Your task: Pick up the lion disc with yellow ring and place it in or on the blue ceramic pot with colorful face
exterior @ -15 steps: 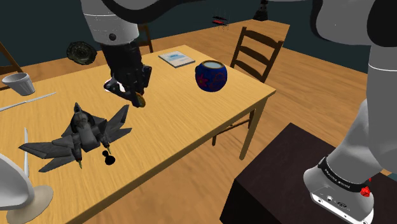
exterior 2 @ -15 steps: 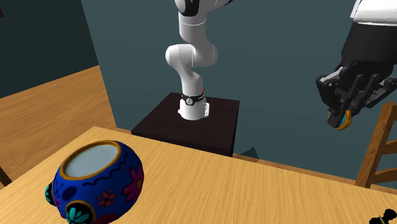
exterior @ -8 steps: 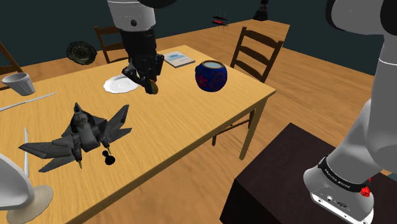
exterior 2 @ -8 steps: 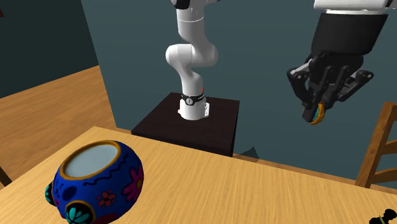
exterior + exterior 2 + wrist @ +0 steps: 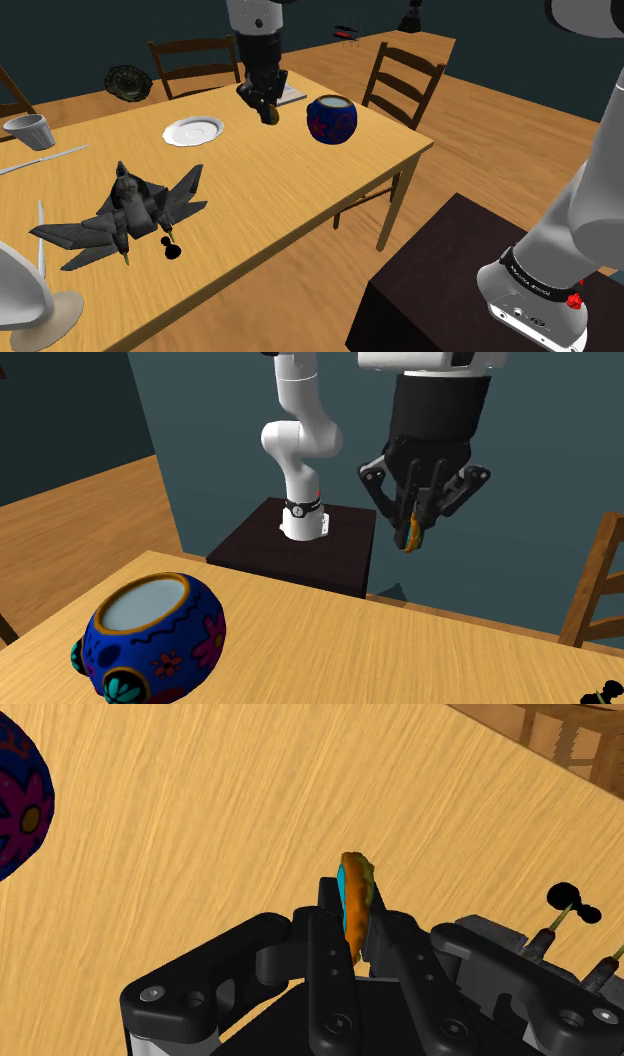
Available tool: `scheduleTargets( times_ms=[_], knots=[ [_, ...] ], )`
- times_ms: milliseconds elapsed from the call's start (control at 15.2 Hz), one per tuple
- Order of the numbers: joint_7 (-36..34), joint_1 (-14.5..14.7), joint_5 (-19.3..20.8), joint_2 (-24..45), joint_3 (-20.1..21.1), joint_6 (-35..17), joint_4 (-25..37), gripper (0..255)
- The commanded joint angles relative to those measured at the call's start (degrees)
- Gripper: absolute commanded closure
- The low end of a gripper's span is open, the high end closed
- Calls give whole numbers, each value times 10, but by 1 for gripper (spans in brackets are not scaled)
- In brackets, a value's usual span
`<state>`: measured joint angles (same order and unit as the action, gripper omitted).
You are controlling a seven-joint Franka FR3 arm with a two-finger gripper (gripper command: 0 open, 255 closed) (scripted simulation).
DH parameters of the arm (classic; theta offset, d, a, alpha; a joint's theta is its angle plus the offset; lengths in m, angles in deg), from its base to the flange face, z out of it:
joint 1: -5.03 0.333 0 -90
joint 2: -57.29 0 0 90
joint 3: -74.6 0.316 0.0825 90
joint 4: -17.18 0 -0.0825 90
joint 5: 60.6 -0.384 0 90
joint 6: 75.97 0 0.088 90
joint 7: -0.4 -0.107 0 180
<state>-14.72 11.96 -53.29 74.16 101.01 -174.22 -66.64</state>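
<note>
Shoulder view: the wooden bench (image 5: 290,200) is carrying the blue pot (image 5: 331,119) toward its far right corner, mouth opening upward. The claw (image 5: 268,108) is hanging above the bench on this view's left of the pot. It is near the pot but apart from it, with bare bench top showing between them. The second exterior view is showing the claw higher than the pot's rim and off to that view's right. The claw is clamping the lion disc (image 5: 355,899) between its two fingers. The disc is standing on edge, its flat faces against the pads and its orange-yellow rim reaching past the fingertips.

Judgement: the carry is under way. The coming move is calling for sideways travel toward the pot until the disc is hanging over the open mouth, before any release.
</note>
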Motion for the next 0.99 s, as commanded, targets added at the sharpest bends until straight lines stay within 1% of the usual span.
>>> scheduleTargets(
  times_ms=[0, 462, 924],
  knots=[
    [30, -22, -8, -15, -8, -4, -17, 255],
    [121, -83, -21, -31, -39, -10, -34, 255],
    [206, -135, -22, -17, -70, -4, -13, 255]
  ],
)
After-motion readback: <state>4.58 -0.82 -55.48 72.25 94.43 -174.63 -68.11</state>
